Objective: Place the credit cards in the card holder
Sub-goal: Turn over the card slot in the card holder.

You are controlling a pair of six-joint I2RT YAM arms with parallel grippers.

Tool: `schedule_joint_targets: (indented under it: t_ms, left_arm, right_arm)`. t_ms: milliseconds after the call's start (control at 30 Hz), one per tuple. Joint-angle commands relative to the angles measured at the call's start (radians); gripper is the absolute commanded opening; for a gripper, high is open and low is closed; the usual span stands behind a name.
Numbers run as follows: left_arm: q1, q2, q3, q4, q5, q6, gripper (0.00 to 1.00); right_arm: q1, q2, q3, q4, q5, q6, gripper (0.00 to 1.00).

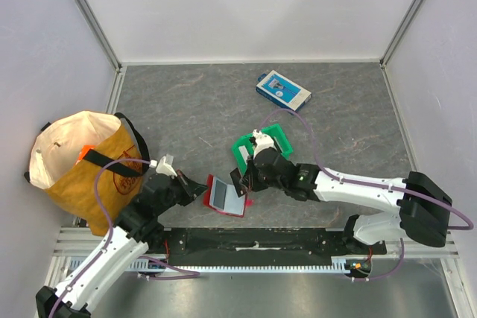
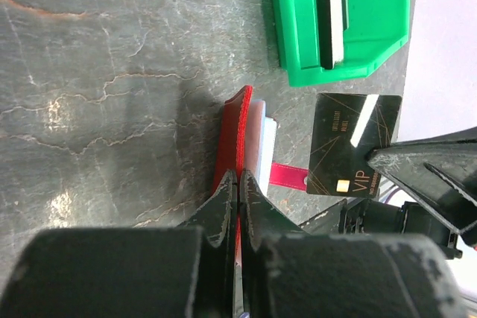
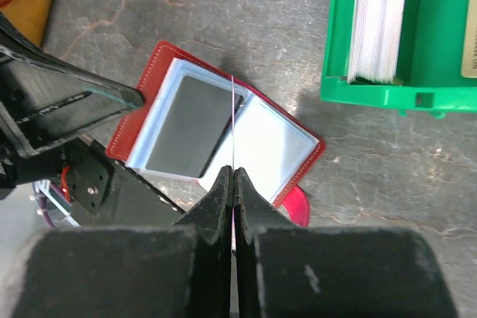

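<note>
Card holder: a small red folding wallet is held open and tilted, clear pockets showing, above the grey stone-patterned bench, toward six o'clock in the overhead view.
Step in hand: loading a card. The black plastic VIP credit card is poised by the open holder and is not yet in a slot.
Left claw: its fingers are together, clamped on the holder's red cover at its nine o'clock edge and holding it open.
Right claw: it is pinched tight on the black card, held on edge by the holder's right-hand side. From its own camera the card shows only as a thin line.
Already stowed: a dark card seems to sit in the left-hand pocket, and the right-hand pocket looks free.
Waiting cards: a pale stack standing on edge sits in the green plastic bin, at one o'clock of the holder, near it but apart.
Next move calls for: by my reckoning, laying the card flatter and lining its leading edge up with the mouth of the free pocket. Then it should slide in while the left claw steadies the cover, with release only once the card is seated.
</note>
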Motion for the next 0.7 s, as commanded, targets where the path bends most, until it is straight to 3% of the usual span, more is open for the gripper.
schedule_joint_targets:
  t_ms: [0,400,667]
  left_arm:
    - [0.001,0.019,0.078,-0.024,-0.016,-0.037,0.02]
    - [0.001,0.012,0.066,-0.029,-0.04,-0.095,0.02]
    - [0.0,0.004,0.047,-0.029,-0.039,-0.115,0.02]
  right_arm:
    - [0.054,-0.01,-0.004,0.128,0.151,0.134,0.0]
    - [0.223,0.057,0.051,0.138,0.543,0.333,0.0]
    - [0.283,0.128,0.114,0.139,0.668,0.414,0.0]
